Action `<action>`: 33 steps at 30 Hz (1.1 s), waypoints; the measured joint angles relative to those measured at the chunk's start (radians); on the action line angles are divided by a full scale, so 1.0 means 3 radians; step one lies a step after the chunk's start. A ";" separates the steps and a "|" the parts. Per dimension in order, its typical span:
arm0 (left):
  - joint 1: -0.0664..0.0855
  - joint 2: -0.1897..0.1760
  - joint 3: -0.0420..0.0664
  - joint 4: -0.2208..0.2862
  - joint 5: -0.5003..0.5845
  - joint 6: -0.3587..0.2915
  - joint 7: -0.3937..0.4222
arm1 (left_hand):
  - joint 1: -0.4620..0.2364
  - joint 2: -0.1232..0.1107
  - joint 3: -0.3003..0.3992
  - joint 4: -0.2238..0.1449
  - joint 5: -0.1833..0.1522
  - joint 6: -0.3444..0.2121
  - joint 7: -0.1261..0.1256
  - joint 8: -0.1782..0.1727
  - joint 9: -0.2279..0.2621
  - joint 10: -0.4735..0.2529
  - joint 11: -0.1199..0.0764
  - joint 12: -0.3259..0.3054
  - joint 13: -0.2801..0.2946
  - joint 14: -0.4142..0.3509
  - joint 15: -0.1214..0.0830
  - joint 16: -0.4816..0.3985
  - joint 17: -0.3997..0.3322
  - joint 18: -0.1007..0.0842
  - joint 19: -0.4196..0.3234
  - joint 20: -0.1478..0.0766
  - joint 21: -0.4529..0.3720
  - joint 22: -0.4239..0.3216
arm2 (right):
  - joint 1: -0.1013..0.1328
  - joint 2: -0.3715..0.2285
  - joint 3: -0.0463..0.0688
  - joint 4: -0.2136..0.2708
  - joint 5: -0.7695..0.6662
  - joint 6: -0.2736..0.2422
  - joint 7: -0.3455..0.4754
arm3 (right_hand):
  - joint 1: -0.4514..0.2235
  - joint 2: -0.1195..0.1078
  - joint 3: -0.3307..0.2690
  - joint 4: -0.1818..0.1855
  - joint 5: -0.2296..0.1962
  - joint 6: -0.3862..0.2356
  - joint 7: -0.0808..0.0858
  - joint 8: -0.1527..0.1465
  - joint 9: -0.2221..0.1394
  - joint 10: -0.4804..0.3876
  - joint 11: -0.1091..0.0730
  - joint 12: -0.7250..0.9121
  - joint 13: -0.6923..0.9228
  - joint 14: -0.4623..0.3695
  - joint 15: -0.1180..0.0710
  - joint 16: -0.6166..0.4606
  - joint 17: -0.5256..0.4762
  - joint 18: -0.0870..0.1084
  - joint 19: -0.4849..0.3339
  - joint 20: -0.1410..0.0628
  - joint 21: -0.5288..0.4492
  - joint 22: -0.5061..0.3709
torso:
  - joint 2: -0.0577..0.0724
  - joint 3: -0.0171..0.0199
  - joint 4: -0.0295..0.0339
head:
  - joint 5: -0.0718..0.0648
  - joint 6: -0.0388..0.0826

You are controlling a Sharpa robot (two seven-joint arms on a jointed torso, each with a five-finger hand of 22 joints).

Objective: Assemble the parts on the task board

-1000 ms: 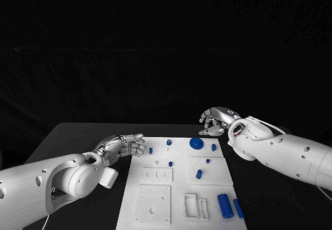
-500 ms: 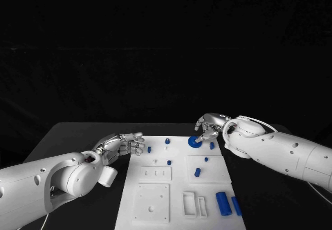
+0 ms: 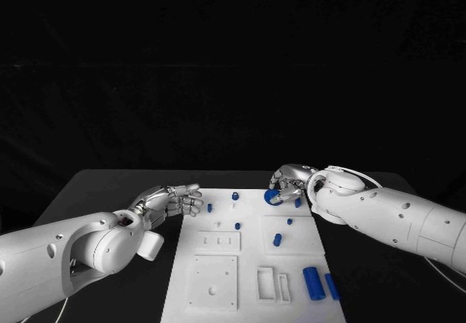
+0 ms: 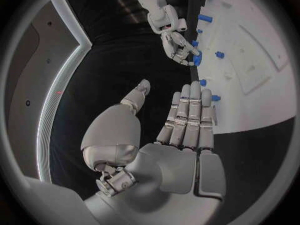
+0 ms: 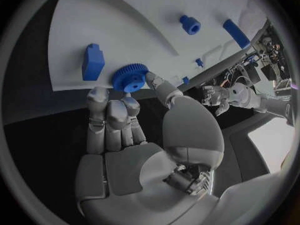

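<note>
The white task board (image 3: 219,266) lies in the middle of the table. A blue gear (image 3: 273,198) sits at its far right corner. My right hand (image 3: 289,182) is down on the gear; in the right wrist view the thumb and fingertips (image 5: 128,101) pinch the rim of the blue gear (image 5: 129,78), which rests on the board (image 5: 150,20). My left hand (image 3: 173,200) hovers open beside the board's left edge, fingers straight and together (image 4: 187,120), holding nothing. From the left wrist, the right hand (image 4: 178,45) shows on the gear.
Small blue pegs (image 3: 234,196) stand or lie across the board's far half. Two long blue cylinders (image 3: 312,282) lie at the near right corner. Square recessed plates (image 3: 213,282) and rectangular frames (image 3: 270,285) fill the near half. A blue block (image 5: 93,61) sits beside the gear.
My right hand has come towards the board from beyond the far right corner and brought its fingers to the blue gear. The left hand has stayed where it was.
</note>
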 measured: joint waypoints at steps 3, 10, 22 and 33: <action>0.0000 -0.0001 0.0000 0.0000 0.0000 0.0003 0.0000 | 0.0000 0.0000 0.0000 0.0000 0.0000 0.0000 0.0000 0.0000 0.0000 0.0000 0.0000 0.0000 0.0000 0.0000 0.0000 0.0000 0.0000 0.0000 0.0000 0.0000 0.0000 0.0000 | -0.0003 0.0000 0.0004 -0.0003 0.0000 0.0016 0.0004 | 0.0000 0.0033 0.0039 0.0000 0.0019 0.0022 -0.0022 0.0023 0.0004 -0.0001 -0.0001 0.0000 -0.0001 0.0000 0.0000 0.0000 0.0010 0.0000 -0.0006 -0.0006 0.0010 0.0000 | -0.0001 -0.0002 0.0000 | -0.0004 0.0002; 0.0000 -0.0007 0.0000 -0.0001 -0.0001 0.0006 -0.0002 | 0.0014 0.0013 0.0000 0.0000 0.0000 0.0000 0.0000 0.0000 0.0003 0.0000 0.0000 0.0000 0.0000 0.0000 0.0000 -0.0013 0.0001 -0.0001 0.0000 0.0000 0.0000 0.0000 | -0.0001 -0.0014 0.0007 -0.0002 0.0000 0.0042 0.0019 | 0.0051 0.0083 0.0176 0.0009 0.0080 0.0094 -0.0093 0.0061 0.0022 -0.0019 -0.0017 0.0000 -0.0018 -0.0009 -0.0028 -0.0004 0.0031 0.0000 -0.0014 -0.0001 0.0031 0.0000 | -0.0003 -0.0002 -0.0002 | -0.0003 -0.0004; 0.0000 -0.0004 -0.0001 -0.0014 -0.0002 0.0013 -0.0004 | 0.0013 0.0013 0.0000 0.0000 0.0000 0.0000 0.0000 0.0000 0.0003 0.0000 0.0000 0.0000 0.0000 0.0000 0.0000 -0.0013 0.0003 -0.0001 0.0000 0.0000 0.0000 0.0000 | -0.0002 -0.0024 0.0008 0.0001 0.0001 0.0059 0.0041 | 0.0020 0.0052 0.0270 -0.0052 0.0142 0.0015 -0.0015 -0.0015 0.0000 -0.0043 -0.0017 0.0000 -0.0043 0.0000 -0.0023 -0.0054 0.0074 0.0000 -0.0030 0.0007 0.0056 -0.0001 | -0.0004 -0.0003 -0.0006 | -0.0010 -0.0011; 0.0000 -0.0006 -0.0002 -0.0018 -0.0003 0.0018 -0.0007 | 0.0013 0.0013 0.0000 0.0000 0.0000 0.0000 0.0000 0.0000 0.0006 0.0000 0.0000 0.0000 -0.0003 0.0000 0.0000 -0.0013 0.0002 -0.0002 0.0000 0.0000 0.0000 0.0000 | -0.0003 -0.0042 0.0007 0.0008 0.0001 0.0060 0.0045 | -0.0005 0.0027 0.0215 -0.0106 0.0142 -0.0030 0.0030 -0.0039 -0.0022 -0.0073 0.0012 0.0000 -0.0060 -0.0001 0.0000 -0.0067 0.0088 0.0000 -0.0042 0.0018 0.0056 -0.0001 | -0.0004 0.0000 -0.0004 | -0.0015 -0.0014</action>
